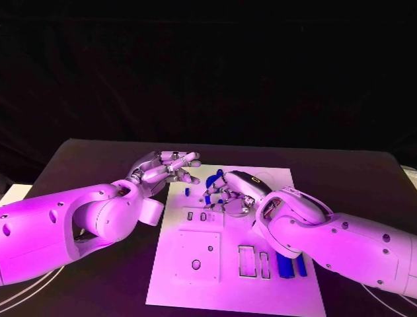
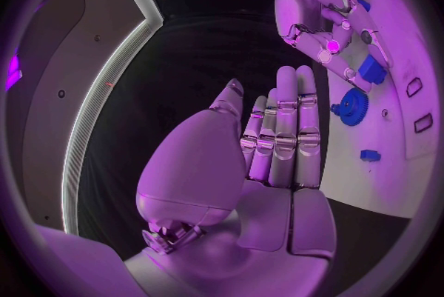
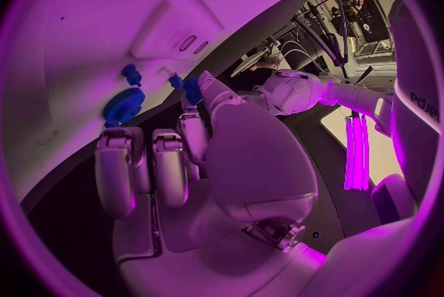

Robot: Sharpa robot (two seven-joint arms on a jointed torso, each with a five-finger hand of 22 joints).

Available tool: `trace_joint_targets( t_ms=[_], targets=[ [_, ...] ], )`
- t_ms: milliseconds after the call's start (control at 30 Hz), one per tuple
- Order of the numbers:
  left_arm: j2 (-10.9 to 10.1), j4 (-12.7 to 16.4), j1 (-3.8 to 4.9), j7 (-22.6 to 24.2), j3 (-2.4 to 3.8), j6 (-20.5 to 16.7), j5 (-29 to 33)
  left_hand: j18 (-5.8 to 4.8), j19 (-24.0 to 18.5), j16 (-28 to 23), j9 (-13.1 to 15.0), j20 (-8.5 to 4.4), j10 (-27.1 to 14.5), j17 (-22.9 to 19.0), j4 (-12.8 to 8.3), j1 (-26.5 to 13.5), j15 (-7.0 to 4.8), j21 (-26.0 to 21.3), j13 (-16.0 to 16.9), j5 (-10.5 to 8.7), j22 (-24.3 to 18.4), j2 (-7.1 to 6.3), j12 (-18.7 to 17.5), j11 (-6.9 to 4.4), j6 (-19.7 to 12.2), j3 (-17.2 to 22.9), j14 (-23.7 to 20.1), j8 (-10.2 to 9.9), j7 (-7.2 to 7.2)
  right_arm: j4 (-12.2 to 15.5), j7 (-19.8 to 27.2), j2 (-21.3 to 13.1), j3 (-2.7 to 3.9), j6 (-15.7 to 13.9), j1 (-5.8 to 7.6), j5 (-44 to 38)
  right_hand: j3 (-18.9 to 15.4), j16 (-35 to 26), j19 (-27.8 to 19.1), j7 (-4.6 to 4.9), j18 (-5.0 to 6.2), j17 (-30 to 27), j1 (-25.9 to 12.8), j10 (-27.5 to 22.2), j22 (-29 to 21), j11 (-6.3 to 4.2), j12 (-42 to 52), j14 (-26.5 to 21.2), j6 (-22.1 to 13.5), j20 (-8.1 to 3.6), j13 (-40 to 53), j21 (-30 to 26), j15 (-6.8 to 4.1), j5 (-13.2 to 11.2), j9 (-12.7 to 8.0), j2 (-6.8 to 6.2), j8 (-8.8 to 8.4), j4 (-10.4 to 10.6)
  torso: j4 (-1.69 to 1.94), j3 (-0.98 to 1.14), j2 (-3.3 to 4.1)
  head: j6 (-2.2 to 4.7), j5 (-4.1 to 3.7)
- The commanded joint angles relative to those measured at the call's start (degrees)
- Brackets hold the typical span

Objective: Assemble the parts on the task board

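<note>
Centrally on the black table (image 1: 94, 155) the white task board (image 1: 265, 290) is laid, with grey cut-out slots near its front edge. Two blue bars (image 1: 290, 265) are seen lying there beside the right arm. The left hand (image 1: 166, 167) is held just off the board's far left corner, its fingers straight and apart, nothing grasped. The right hand (image 1: 229, 193) is lowered over the board's far part, a small blue part (image 2: 373, 69) pinched at its fingertips. A blue gear (image 2: 351, 105) is seen on the board close by, and a smaller blue piece (image 2: 370, 155) near it.
</note>
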Motion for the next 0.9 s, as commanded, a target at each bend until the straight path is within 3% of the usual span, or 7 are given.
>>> trace_joint_targets(
  t_ms=[33, 300, 400, 900],
  targets=[
    [0.05, 0.15, 0.02, 0.62, 0.03, 1.26, 0.92, 0.09, -0.43, 0.33, -0.08, -0.14, -0.47, 0.07, -0.33, 0.26, -0.06, 0.28, 0.01, -0.13, 0.06, 0.3, -0.03, -0.02, -0.51, -0.03, -0.44, -0.15, -0.04, -0.37, -2.12, 0.55, -0.12, 3.38, -0.23, -3.95, 0.22, 0.19, 2.48, -0.88, -0.97, 14.7, 0.15, 0.91, 7.93, -1.23, 0.05, 5.88, 0.86, -0.41, -0.06, 0.17, -0.4, 0.21, 0.05, 0.3, 0.09, -0.19, -0.07, 0.02, 0.04, -0.36, -0.02],
    [0.02, 0.09, 0.02, 0.59, 0.03, 1.3, 0.98, 0.09, -0.44, 0.33, -0.08, -0.14, -0.46, 0.07, -0.34, 0.27, -0.06, 0.28, 0.01, -0.13, 0.06, 0.31, -0.02, -0.02, -0.51, -0.02, -0.44, -0.15, -0.05, -0.85, -2.77, 1.15, -0.4, 6.35, -0.61, -5.81, 0.32, 0.17, 2.43, -0.83, -0.95, 14.68, 0.02, 0.83, 7.83, -1.19, -0.11, 5.87, 0.84, -0.43, -0.13, 0.12, -0.39, 0.82, 0.05, 0.2, 0.02, -0.39, -0.13, 0.13, 0.04, -0.79, 0.11],
    [0.04, 0.06, 0.02, 0.57, 0.03, 1.33, 0.98, 0.09, -0.47, 0.35, -0.07, -0.14, -0.43, 0.12, -0.36, 0.3, -0.06, 0.31, 0.02, -0.12, 0.08, 0.35, 0.0, -0.04, -0.47, 0.03, -0.47, -0.12, -0.06, -0.83, -2.95, 1.19, -0.46, 7.06, -0.77, -6.25, 0.32, 0.18, 2.43, -0.83, -0.95, 14.68, 0.01, 0.83, 7.83, -1.19, -0.09, 5.88, 0.84, -0.43, -0.12, 0.12, -0.39, 0.83, 0.05, 0.19, 0.02, -0.39, -0.09, 0.09, 0.0, -0.85, 0.01],
    [-0.01, 0.08, 0.03, 0.49, 0.04, 1.35, 0.99, 0.09, -0.47, 0.35, -0.07, -0.14, -0.43, 0.12, -0.36, 0.3, -0.06, 0.31, 0.02, -0.12, 0.08, 0.35, 0.0, -0.04, -0.47, 0.03, -0.47, -0.12, -0.06, -1.13, -3.95, 1.04, -0.65, 8.56, -1.28, -7.6, 0.21, 0.15, 2.39, -0.82, -0.94, 14.64, -0.36, 0.79, 7.75, -1.16, -0.18, 5.87, 0.96, -0.43, -0.15, 0.07, -0.37, 1.0, 0.09, -0.05, 0.04, -0.41, -0.07, 0.11, 0.01, -1.05, -0.06]
  ],
)
